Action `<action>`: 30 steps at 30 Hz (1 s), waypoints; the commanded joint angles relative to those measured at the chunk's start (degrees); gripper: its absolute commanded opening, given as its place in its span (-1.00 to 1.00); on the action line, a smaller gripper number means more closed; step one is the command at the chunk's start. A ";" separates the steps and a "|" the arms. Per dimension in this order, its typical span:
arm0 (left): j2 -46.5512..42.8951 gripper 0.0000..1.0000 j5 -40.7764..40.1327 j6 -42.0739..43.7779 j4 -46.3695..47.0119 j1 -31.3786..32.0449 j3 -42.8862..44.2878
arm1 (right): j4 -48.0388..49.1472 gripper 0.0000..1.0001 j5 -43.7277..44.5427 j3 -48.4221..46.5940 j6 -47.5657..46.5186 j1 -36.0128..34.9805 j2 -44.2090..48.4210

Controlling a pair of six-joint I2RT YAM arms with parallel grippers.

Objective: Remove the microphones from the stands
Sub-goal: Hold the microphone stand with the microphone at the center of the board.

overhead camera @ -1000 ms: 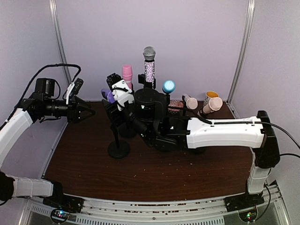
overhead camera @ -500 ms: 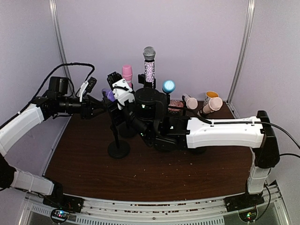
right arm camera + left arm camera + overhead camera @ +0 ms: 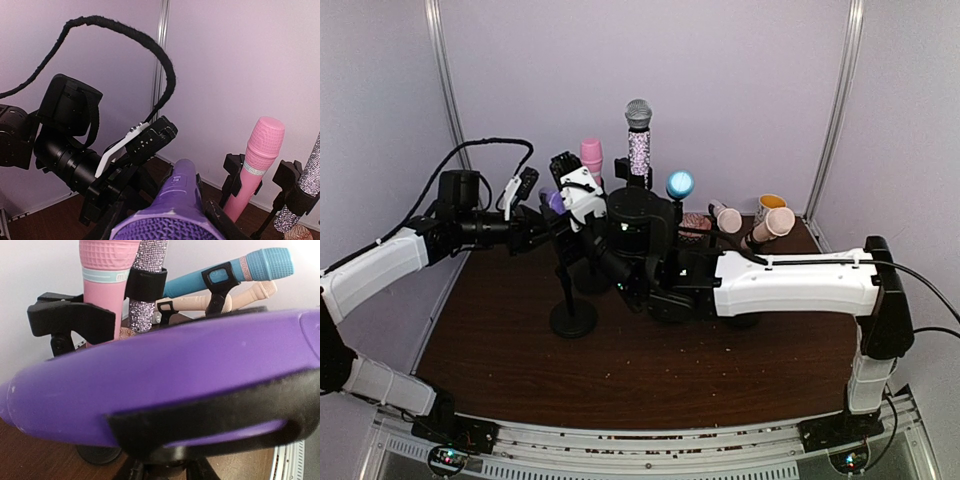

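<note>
Left gripper (image 3: 545, 228) sits at the top of the stand; we cannot tell how wide its jaws stand. We see the right arm (image 3: 790, 282) stretched low across the table (image 3: 620, 375), the left arm (image 3: 380, 270) reaching in level. Right gripper (image 3: 580, 203) is at the head of the purple microphone, its opening hidden. The microphone lies in the black clip (image 3: 200, 430).

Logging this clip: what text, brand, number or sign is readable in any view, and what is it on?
"m": lettering on the pale band of the pink microphone, left wrist view. Only the first letter shows; the rest is turned out of view around the side.
The same band in the right wrist view: lettering too small to read.
Purple microphone and blue microphone: no lettering visible.
</note>
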State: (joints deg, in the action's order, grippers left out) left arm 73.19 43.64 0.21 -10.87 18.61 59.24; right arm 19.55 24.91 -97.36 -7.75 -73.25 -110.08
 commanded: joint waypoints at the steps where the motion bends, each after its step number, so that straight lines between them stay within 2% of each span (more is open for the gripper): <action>1: 1.54 -0.47 0.01 -2.51 6.68 0.93 -0.43 | 3.32 -0.71 -1.47 -2.33 0.71 -0.79 -0.22; 6: 2.66 -0.60 1.76 -2.93 8.93 1.05 -0.14 | 3.31 -0.76 -2.02 -1.51 0.69 -0.92 0.75; 9: 3.00 -0.60 3.61 -2.63 9.35 1.09 -0.20 | 3.20 -0.86 -3.64 -0.83 0.82 -1.08 1.67; 11: 3.01 -0.53 4.02 -2.34 9.75 1.25 -0.33 | 2.62 -0.88 -5.05 -0.70 1.04 -1.15 2.17; 14: 2.94 -0.19 4.94 -2.27 9.62 1.31 -0.51 | 1.80 -0.88 -7.30 -1.02 1.36 -1.42 2.58; 17: 2.76 -0.08 5.87 -2.03 8.83 1.35 -0.74 | 0.79 -0.87 -9.22 -1.85 1.58 -1.76 2.52; 19: 2.61 -0.08 6.10 -2.00 8.82 1.42 -1.15 | 0.30 -0.87 -9.92 -2.48 1.68 -1.95 2.38; 20: 2.47 -0.14 6.06 -2.02 8.99 1.40 -1.46 | 0.32 -0.87 -9.71 -2.64 1.54 -2.07 2.29; 22: 2.04 -0.39 5.33 -2.27 9.29 1.49 -2.32 | 0.28 -0.88 -9.22 -2.75 1.01 -2.35 2.18; 26: 0.70 -0.95 3.26 -2.80 11.23 1.36 -3.82 | 0.06 -0.91 -8.17 -2.35 0.41 -2.51 2.43; 30: 0.48 -1.00 0.18 -4.88 12.09 1.36 -4.11 | 0.33 -0.94 -7.20 -1.62 -0.21 -2.63 3.33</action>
State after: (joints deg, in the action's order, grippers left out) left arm 74.26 47.70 -1.23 -2.13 19.88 55.72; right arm 18.41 22.15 -98.10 -7.53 -73.95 -109.73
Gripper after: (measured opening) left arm 0.195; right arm 0.502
